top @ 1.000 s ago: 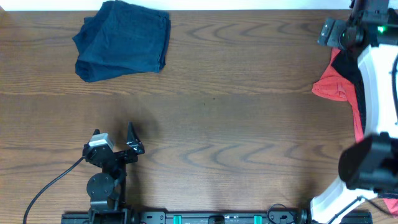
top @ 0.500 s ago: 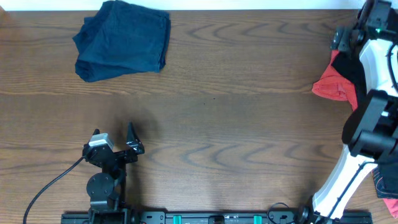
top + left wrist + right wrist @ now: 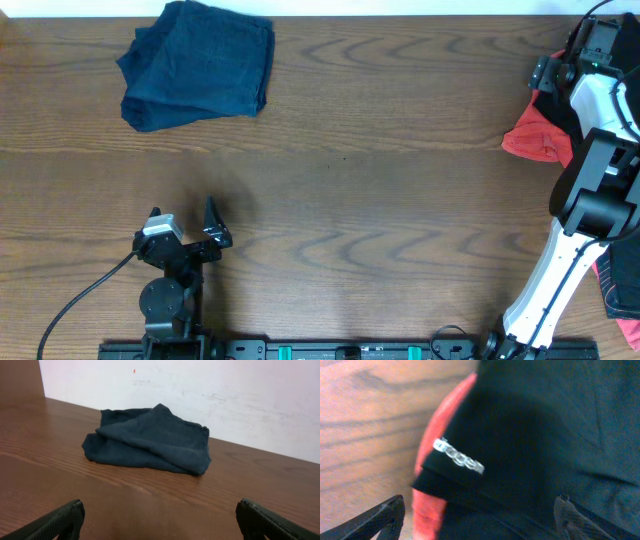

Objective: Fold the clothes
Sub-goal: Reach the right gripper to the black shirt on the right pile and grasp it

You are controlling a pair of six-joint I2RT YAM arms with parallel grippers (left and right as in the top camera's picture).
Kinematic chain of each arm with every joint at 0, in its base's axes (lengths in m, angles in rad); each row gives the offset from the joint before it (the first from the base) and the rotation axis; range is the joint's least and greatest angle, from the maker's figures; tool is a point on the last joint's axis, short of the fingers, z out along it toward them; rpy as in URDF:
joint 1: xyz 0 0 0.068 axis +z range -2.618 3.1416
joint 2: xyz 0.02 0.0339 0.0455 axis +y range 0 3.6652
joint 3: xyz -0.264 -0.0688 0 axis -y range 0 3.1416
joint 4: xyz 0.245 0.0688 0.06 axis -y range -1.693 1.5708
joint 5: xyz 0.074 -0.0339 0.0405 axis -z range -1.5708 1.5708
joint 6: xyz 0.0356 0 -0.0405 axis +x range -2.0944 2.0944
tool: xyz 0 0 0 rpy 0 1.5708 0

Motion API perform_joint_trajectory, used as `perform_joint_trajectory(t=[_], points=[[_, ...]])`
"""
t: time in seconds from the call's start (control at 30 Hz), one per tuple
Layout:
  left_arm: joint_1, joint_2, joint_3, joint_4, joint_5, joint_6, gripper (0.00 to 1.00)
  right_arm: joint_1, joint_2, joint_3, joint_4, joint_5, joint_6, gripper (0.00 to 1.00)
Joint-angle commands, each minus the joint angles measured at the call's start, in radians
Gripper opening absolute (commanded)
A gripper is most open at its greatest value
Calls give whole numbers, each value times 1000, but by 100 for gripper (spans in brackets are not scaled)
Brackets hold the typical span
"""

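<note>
The black garment (image 3: 530, 445), marked with a small white logo, lies on top of a red one (image 3: 432, 465) in a heap at the table's edge, between 2 and 3 o'clock. A navy garment (image 3: 200, 65) sits loosely bunched at 11 o'clock, well apart. The right gripper (image 3: 480, 520) hangs just over the heap, jaws spread wide, cloth below them and nothing pinched. This looks like the pick-up step, reaching for the next piece to fold. The next move likely calls for a drop onto the black cloth's edge, closing on one layer only, then a drag to the bare middle. The left gripper (image 3: 160, 522) rests at 7 o'clock, jaws spread and empty, facing the navy garment. The table (image 3: 380, 180) is dark wood grain; a white wall (image 3: 210, 390) backs it
</note>
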Motion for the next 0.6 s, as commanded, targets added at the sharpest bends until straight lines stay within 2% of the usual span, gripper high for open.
perform_joint_trajectory(t=[0.0, 0.1, 0.17, 0.3, 0.37, 0.53, 0.57], points=[[-2, -5, -21, -37, -16, 8, 98, 5, 28, 13, 17, -89, -12, 90], [-2, -5, -21, -37, -16, 8, 98, 5, 32, 13, 31, -76, -6, 82], [-2, -5, -21, -37, -16, 8, 98, 5, 36, 13, 30, -72, -6, 70], [-2, -5, -21, -37, -16, 8, 98, 5, 51, 13, 30, -43, -6, 72], [-2, -5, -21, -37, -16, 8, 98, 5, 55, 13, 30, -43, -6, 65], [-2, -5, -21, -37, -16, 8, 98, 5, 55, 13, 44, -42, 17, 57], [-2, -5, -21, -37, -16, 8, 98, 5, 55, 13, 46, -39, 25, 52]])
